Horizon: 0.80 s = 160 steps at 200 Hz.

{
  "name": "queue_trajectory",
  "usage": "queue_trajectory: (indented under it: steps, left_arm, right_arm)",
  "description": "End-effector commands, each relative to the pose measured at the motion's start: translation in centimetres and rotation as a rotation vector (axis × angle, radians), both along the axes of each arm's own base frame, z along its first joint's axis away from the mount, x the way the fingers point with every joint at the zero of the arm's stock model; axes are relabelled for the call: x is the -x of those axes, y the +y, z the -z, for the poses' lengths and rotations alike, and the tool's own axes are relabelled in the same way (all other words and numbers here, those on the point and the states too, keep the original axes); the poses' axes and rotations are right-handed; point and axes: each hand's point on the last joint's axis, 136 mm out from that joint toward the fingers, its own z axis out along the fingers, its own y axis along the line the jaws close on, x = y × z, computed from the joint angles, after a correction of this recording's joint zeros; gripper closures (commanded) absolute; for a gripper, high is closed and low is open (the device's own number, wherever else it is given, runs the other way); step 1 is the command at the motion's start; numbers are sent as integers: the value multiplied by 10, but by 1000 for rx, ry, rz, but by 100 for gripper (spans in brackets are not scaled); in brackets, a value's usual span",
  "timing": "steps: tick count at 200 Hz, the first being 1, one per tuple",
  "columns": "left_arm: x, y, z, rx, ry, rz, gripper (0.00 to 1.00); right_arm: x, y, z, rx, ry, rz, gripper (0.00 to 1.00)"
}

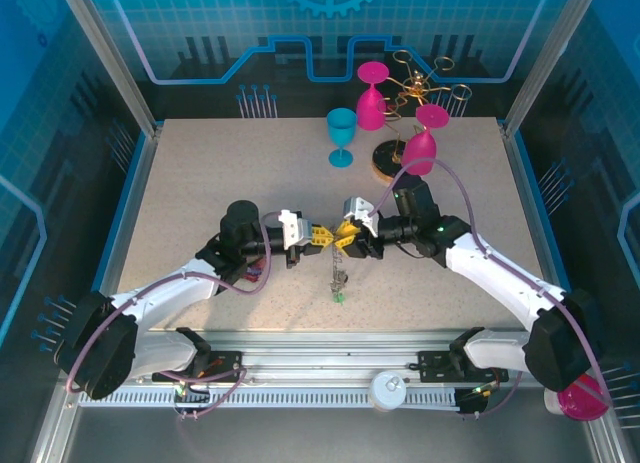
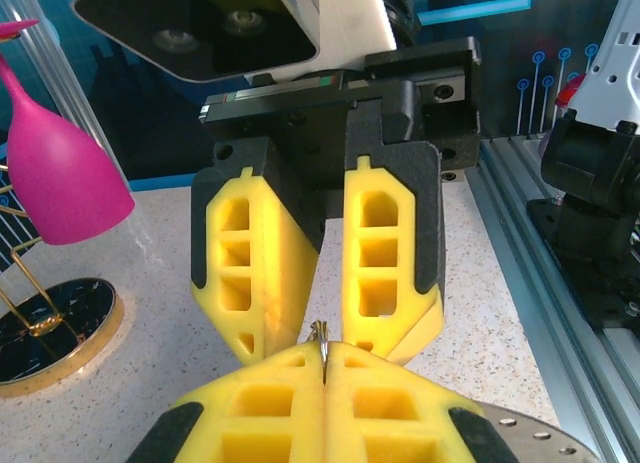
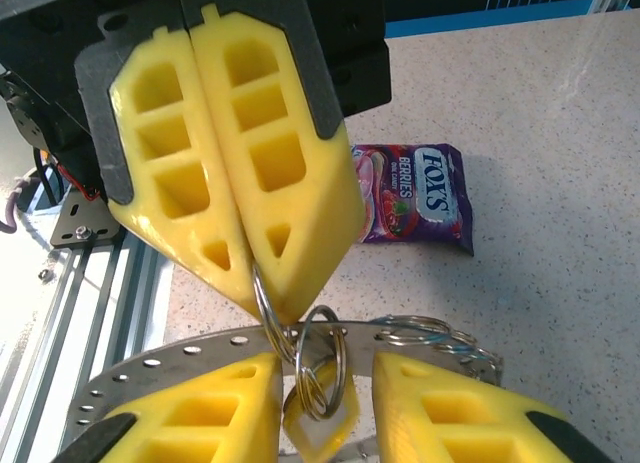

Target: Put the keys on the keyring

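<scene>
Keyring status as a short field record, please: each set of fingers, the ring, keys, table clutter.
left fingers: shut, pinching a wire loop
right fingers: apart, more wire rings between them
keyring: at the right fingers, loops on its rim
keys: trail from the fingers toward the near edge, green tag last
table: candy bag, teal glass, gold rack with pink glasses

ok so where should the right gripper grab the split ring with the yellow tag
Probably its side arcs, low, just above the yellow tag. The split ring hangs between the right gripper's open fingers, so closing straight in from both sides should pinch it. Its top is crowded: the left gripper is shut on a wire loop there.
</scene>
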Motion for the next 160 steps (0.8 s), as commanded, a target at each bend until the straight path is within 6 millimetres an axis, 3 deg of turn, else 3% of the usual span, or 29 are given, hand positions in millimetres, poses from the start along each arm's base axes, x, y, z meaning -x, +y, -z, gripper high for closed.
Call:
queue_trajectory:
  steps: [1,22,73,125,143,160]
  left_arm:
    - [8,-1,-11,37,-25,48,100]
    - [9,-1,-11,39,-22,54,100]
    - [8,-1,-14,49,-29,56,100]
    - [7,-2,-18,70,-25,59,100]
    - [7,-2,-19,74,-22,59,100]
    - [7,-2,-19,76,-23,59,100]
  right_arm:
    - [6,-10,8,16,20,14,72]
    - [6,-11,9,20,27,20,72]
    - [9,-14,12,26,51,32,62]
    - [5,-2,4,-47,52,27,61]
    - [1,2,2,-53,43,31,62]
    - [-4,4,2,-47,30,43,71]
